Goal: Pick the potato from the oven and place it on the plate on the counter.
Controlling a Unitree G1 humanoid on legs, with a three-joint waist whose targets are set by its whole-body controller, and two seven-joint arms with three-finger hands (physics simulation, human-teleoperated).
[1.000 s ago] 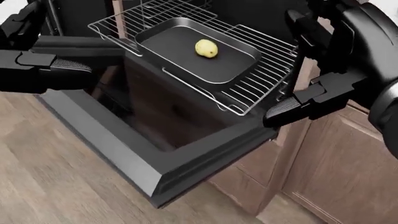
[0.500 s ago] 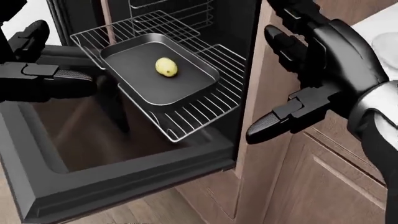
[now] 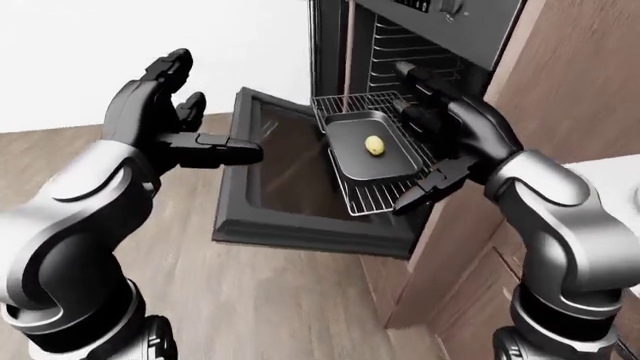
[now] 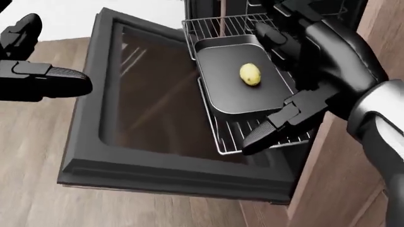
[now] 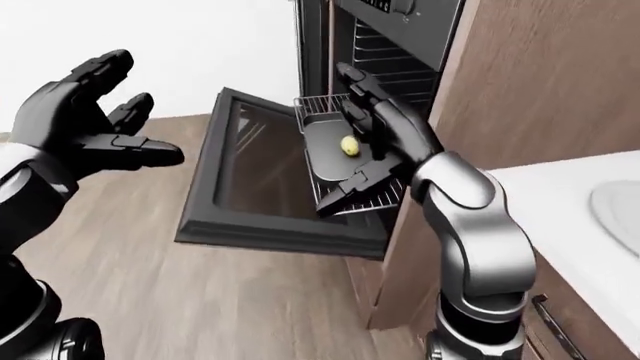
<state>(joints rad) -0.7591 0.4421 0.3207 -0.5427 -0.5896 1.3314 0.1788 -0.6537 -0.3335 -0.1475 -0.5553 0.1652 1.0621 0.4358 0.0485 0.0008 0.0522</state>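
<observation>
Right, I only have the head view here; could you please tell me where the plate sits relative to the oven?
Observer: In the right-eye view, the plate lies on the white counter to the right of the oven. The picture's right edge cuts it off.
Operator: Thank you. My view crops the left hand; is it open?
Observer: Yes. The left hand is empty with its fingers spread. It is left of the open oven door and touches nothing.

Potato (image 4: 250, 74): small, yellow, oval, lying loose mid-tray (image 4: 222, 90) on the pulled-out oven rack (image 4: 235, 132). Plate (image 5: 617, 208): white, partly visible on the worktop (image 5: 560, 202), right edge.
</observation>
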